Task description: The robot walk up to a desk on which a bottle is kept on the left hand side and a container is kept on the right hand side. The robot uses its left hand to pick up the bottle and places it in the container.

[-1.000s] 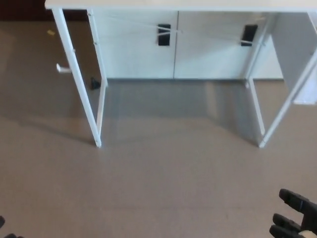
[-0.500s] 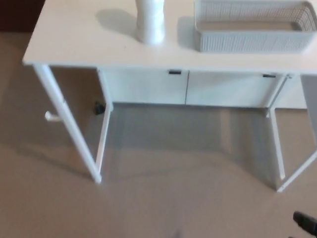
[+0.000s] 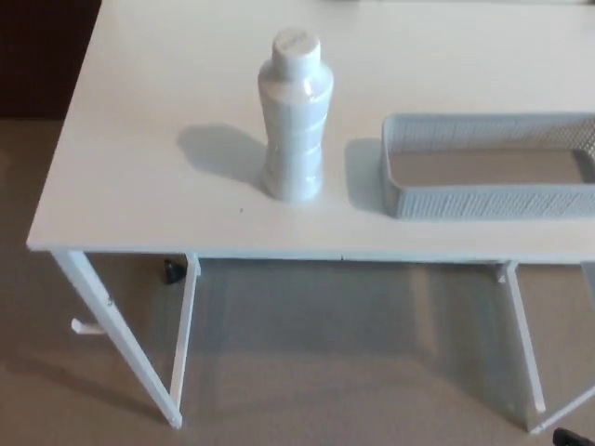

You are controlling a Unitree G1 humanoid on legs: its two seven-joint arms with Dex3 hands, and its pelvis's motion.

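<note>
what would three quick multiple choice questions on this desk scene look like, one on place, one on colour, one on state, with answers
1. Where does the bottle stand relative to the container?
A. Inside it
B. On the desk to its left in the picture, apart from it
C. On the floor under it

2. What colour is the desk top?
A. White
B. Black
C. Red

3. What state is the bottle in?
A. Lying on its side
B. Held by a hand
C. Upright with its cap on

Answers:
1. B, a strip of bare desk shows between the bottle and the container wall.
2. A, the whole top and its legs are white.
3. C, it stands on its base with the cap at the top and nothing touches it.
</note>
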